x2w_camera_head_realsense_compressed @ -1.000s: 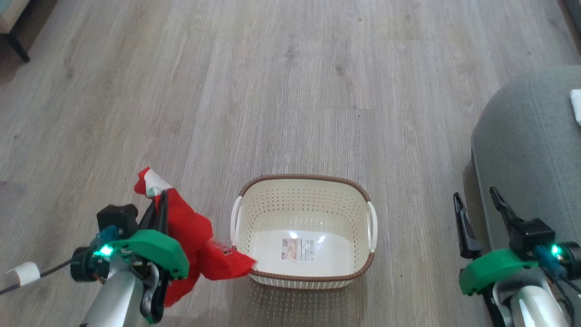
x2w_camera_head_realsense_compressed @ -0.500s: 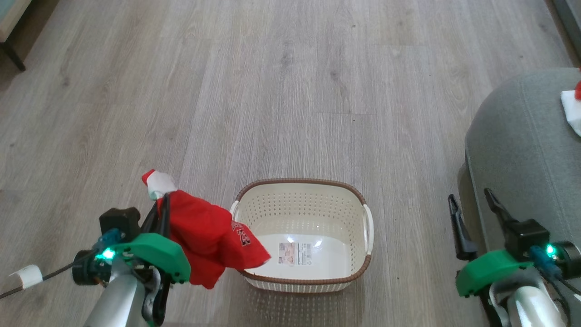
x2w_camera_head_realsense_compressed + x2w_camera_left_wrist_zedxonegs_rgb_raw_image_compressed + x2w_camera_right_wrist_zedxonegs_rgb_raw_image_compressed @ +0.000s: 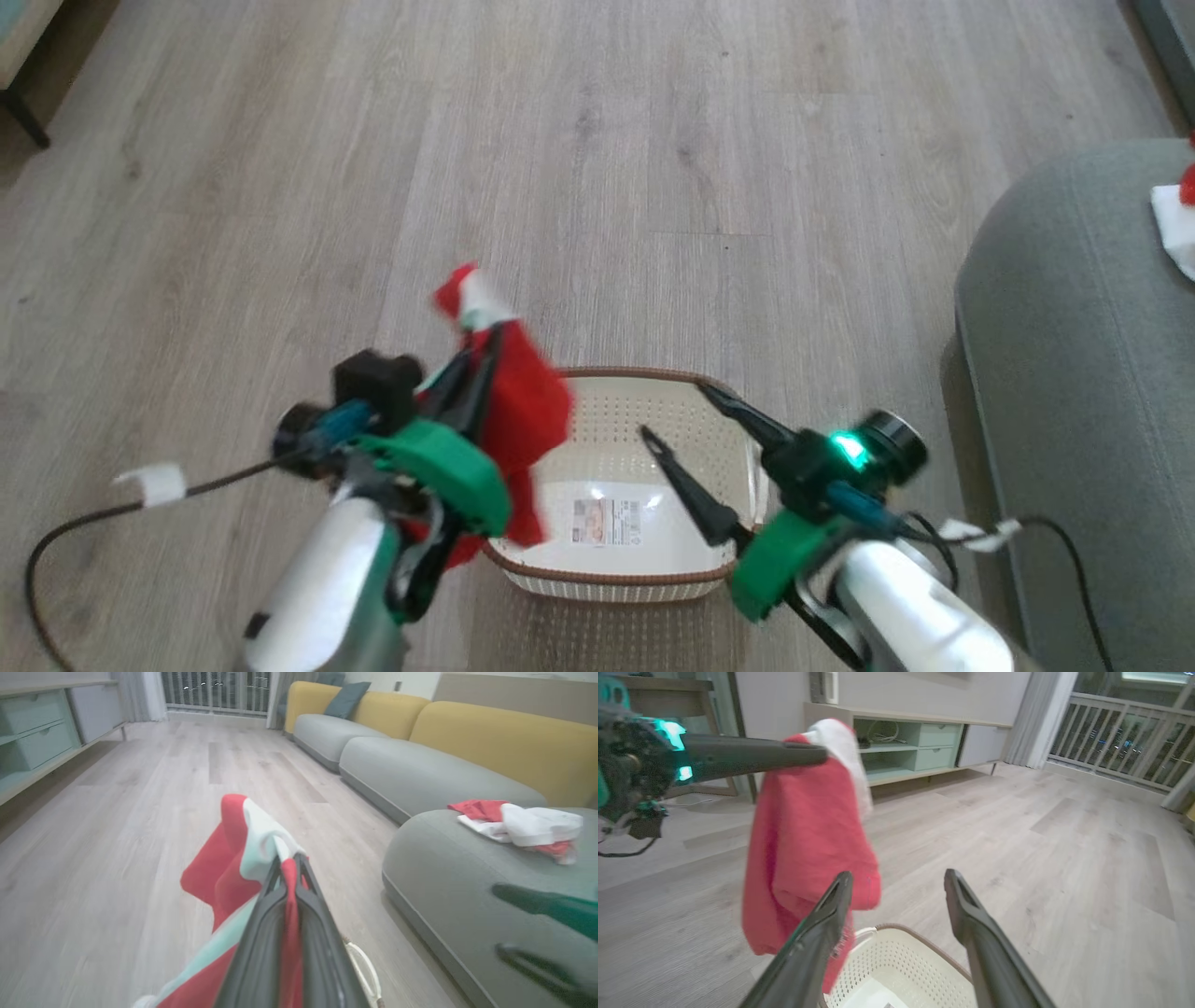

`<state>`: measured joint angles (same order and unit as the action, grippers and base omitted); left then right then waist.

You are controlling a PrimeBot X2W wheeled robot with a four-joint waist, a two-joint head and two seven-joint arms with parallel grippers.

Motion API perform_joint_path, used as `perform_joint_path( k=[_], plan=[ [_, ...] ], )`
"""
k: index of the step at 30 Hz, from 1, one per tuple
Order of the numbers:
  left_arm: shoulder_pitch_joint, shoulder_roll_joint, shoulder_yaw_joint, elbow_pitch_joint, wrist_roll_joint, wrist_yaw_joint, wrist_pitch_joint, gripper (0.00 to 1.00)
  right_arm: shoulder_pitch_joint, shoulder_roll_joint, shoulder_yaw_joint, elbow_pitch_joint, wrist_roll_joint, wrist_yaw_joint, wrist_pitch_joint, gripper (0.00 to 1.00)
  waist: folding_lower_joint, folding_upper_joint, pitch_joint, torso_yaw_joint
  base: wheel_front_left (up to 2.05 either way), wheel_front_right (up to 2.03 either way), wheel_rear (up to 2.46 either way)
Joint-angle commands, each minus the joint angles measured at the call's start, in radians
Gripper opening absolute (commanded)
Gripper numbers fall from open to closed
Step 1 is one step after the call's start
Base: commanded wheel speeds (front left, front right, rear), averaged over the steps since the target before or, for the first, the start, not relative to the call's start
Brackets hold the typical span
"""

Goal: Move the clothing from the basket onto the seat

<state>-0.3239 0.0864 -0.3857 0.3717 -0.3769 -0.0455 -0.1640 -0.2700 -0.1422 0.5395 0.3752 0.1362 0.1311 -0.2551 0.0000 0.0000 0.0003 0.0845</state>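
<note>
Done: your left gripper (image 3: 289, 861) clamps the clothing (image 3: 527, 411), hanging above the basket (image 3: 616, 577) | To do: carry it to the seat (image 3: 1074, 317), release | Spare: your right gripper (image 3: 674, 411) spread wide, empty

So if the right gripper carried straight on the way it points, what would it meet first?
Probably the clothing hanging from the left gripper, which the right gripper might only graze; past it, bare floor. Depth is unclear.
</note>
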Motion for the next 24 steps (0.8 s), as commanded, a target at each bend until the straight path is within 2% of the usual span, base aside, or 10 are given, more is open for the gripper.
perform_joint_path(
  k=[1, 11, 12, 13, 14, 18, 21, 22, 23, 24],
  plan=[
    [-0.058, 0.004, 0.022, -0.048, 0.01, -0.007, 0.003, 0.0, -0.045, -0.009, 0.024, -0.022, 0.011, 0.0, -0.007, 1.0, 0.0, 0.0, -0.001, 0.003, 0.0, 0.0, 0.0],
    [-0.06, -0.024, -0.192, -0.271, -0.014, -0.062, 0.122, 0.0, -0.195, -0.016, 0.126, 0.054, 0.08, 0.0, -0.007, 1.0, 0.0, 0.0, 0.011, 0.04, 0.0, 0.0, 0.0],
    [-0.058, -0.025, -0.203, -0.282, -0.022, -0.065, 0.128, 0.0, -0.198, -0.015, 0.134, 0.062, 0.088, 0.0, -0.007, 0.8, 0.0, 0.0, 0.011, 0.041, 0.0, 0.0, 0.0],
    [-0.057, -0.025, -0.21, -0.291, -0.024, -0.066, 0.132, 0.0, -0.201, -0.014, 0.139, 0.068, 0.097, 0.0, -0.007, 0.33, 0.0, 0.0, 0.013, 0.042, 0.0, 0.0, 0.0],
    [-0.055, -0.024, -0.214, -0.295, -0.027, -0.066, 0.135, 0.0, -0.202, -0.012, 0.15, 0.075, 0.111, 0.0, -0.007, 0.0, 0.0, 0.0, 0.014, 0.042, 0.0, 0.0, 0.0],
    [-0.051, -0.014, -0.21, -0.296, -0.028, -0.06, 0.132, 0.01, -0.215, -0.016, 0.17, 0.082, 0.152, 0.0, -0.007, 0.0, 0.0, 0.0, 0.025, 0.033, 0.0, 0.0, 0.0],
    [-0.048, -0.003, -0.195, -0.289, -0.024, -0.049, 0.11, 0.55, -0.222, -0.025, 0.166, 0.08, 0.162, 0.0, -0.007, 0.0, 0.0, 0.0, 0.035, 0.011, 0.0, 0.0, 0.0],
    [-0.044, -0.001, -0.188, -0.285, -0.027, -0.044, 0.102, 0.86, -0.227, -0.03, 0.16, 0.077, 0.164, 0.0, -0.007, 0.0, 0.0, 0.0, 0.041, 0.001, 0.0, 0.0, 0.0],
    [-0.042, 0.005, -0.185, -0.28, -0.024, -0.042, 0.097, 1.0, -0.232, -0.036, 0.151, 0.072, 0.165, 0.0, -0.007, 0.0, 0.0, 0.0, 0.048, -0.011, 0.0, 0.0, 0.0],
    [-0.042, 0.01, -0.182, -0.276, -0.021, -0.039, 0.09, 1.0, -0.237, -0.043, 0.141, 0.066, 0.164, 0.0, -0.007, 0.0, 0.0, 0.0, 0.055, -0.025, 0.0, 0.0, 0.0]
  ],
)
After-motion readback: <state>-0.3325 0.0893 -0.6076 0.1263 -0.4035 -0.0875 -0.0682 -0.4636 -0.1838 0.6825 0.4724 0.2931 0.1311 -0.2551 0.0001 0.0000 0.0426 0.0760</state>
